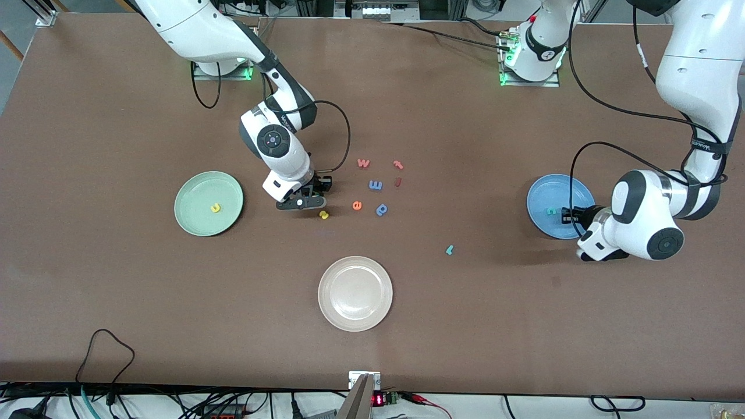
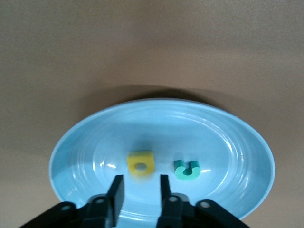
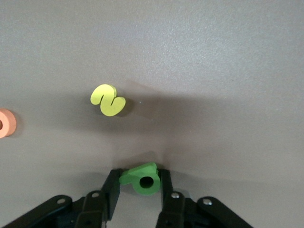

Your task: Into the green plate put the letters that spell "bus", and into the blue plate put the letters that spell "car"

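The green b (image 3: 145,179) sits between the fingertips of my right gripper (image 3: 139,183), which is closing on it low over the table. My right gripper (image 1: 317,201) is next to the yellow s (image 1: 324,215) (image 3: 109,100), which lies on the table. The yellow u (image 1: 216,208) lies in the green plate (image 1: 198,192). My left gripper (image 1: 567,216) (image 2: 140,187) hangs open over the blue plate (image 1: 547,192) (image 2: 228,137). In that plate lie the yellow a (image 2: 140,165), just past the fingertips, and the teal c (image 1: 550,211) (image 2: 186,170). The teal r (image 1: 449,250) lies on the table between the cream plate and the blue plate.
A cream-white plate (image 1: 355,294) stands nearer the front camera at mid-table. Loose letters lie beside the right gripper: orange e (image 1: 357,205) (image 3: 5,123), blue p (image 1: 381,209), blue m (image 1: 375,185), a red w (image 1: 363,163) and two more red ones (image 1: 398,164).
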Action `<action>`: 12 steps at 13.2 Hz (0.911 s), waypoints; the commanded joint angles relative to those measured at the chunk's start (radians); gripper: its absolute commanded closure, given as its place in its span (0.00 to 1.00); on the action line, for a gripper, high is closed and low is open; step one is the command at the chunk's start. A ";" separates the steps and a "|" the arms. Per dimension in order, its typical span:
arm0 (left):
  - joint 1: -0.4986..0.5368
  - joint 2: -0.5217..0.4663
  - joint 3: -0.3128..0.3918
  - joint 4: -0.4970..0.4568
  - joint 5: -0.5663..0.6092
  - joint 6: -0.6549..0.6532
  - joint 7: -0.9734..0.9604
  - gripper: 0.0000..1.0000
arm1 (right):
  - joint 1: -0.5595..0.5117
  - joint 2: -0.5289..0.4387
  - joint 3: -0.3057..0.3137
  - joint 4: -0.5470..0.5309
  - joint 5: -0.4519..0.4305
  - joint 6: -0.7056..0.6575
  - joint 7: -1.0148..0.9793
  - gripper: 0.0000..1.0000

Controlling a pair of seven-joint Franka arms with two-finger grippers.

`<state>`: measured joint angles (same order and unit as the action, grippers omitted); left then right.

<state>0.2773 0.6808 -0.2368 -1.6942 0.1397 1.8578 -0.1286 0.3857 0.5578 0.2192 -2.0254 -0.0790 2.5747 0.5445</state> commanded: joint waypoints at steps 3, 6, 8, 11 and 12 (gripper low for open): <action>0.005 -0.050 -0.070 0.036 0.009 -0.002 0.006 0.00 | 0.015 0.014 -0.004 -0.001 -0.004 0.004 0.002 0.89; -0.009 -0.044 -0.169 0.132 0.014 -0.006 0.015 0.00 | 0.002 -0.019 -0.011 0.008 -0.002 -0.037 -0.006 0.91; -0.065 -0.018 -0.202 0.186 0.012 0.004 0.004 0.06 | -0.022 -0.073 -0.023 0.010 -0.004 -0.099 -0.038 0.91; -0.180 0.046 -0.202 0.260 0.009 0.018 -0.041 0.19 | -0.117 -0.134 -0.032 0.005 -0.004 -0.181 -0.171 0.91; -0.203 0.058 -0.200 0.258 0.014 0.065 -0.055 0.22 | -0.137 -0.147 -0.052 0.004 -0.004 -0.206 -0.208 0.91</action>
<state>0.1150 0.6739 -0.4409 -1.4906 0.1395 1.8842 -0.1601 0.3031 0.4564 0.1792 -2.0030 -0.0791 2.4166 0.4127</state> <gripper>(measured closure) 0.185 0.612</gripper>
